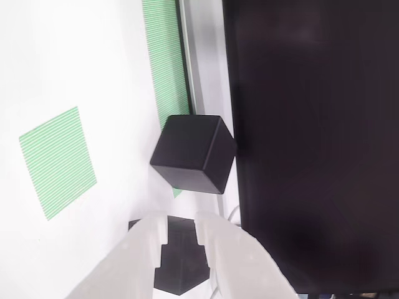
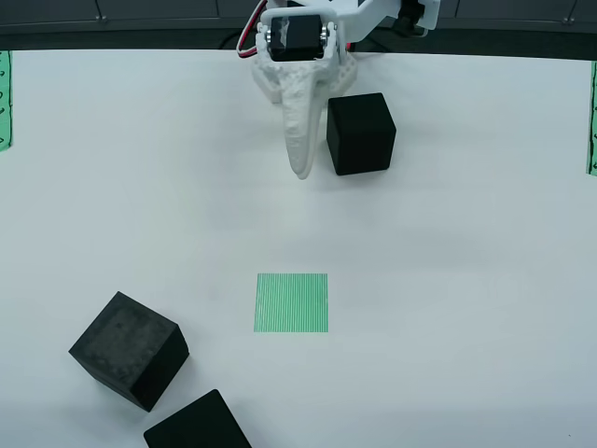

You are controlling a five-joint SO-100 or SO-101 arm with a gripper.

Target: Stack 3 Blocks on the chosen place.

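In the view from above, your tool (image 2: 300, 159) hangs at twelve o'clock over the white counter (image 2: 466, 261), its white fingers pointing down toward the middle and tapering together, so from here the tips look closed or nearly so, with nothing between them. Just beside it, at its three o'clock, stands one black cube (image 2: 361, 133), close to the fingers but not held; the way the fingers point suggests you are lining up to take another one first. The green-striped patch (image 2: 292, 302) sits bare near the centre, well apart from every cube, so no stacking has begun. The other two cubes wait at seven o'clock: one tilted block (image 2: 129, 350) and, close at its five o'clock, another cut by the bottom edge (image 2: 198, 425). In the view that rides on the tool, a slim gap shows between the fingers (image 1: 218, 249), a cube (image 1: 193, 152) lies ahead beside a large black panel (image 1: 312, 143), and a dark block (image 1: 181, 265) appears beneath the fingers; which cube that is, I cannot tell. You would likely need to spread the fingers before closing in.
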